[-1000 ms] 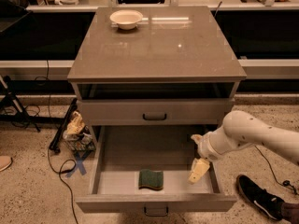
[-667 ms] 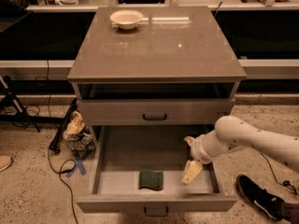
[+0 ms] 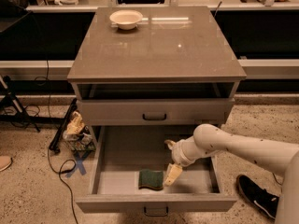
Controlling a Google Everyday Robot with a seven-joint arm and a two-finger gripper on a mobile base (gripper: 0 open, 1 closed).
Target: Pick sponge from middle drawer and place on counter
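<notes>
Hand (image 3: 172,172) hangs low inside the open middle drawer (image 3: 117,171), pointing down at its floor. It is spread wide open, and it does not seem to be holding anything. Left of the drawer, cables (image 3: 56,160) trail over the floor. Near the drawer's front centre the sponge (image 3: 151,178) lies flat, green face up, touching or just left of the hand. The arm (image 3: 233,146) enters over the drawer's right wall, probably to avoid the closed upper drawer (image 3: 154,111). Above, the bench (image 3: 159,50) offers room beside the bowl (image 3: 125,18).
</notes>
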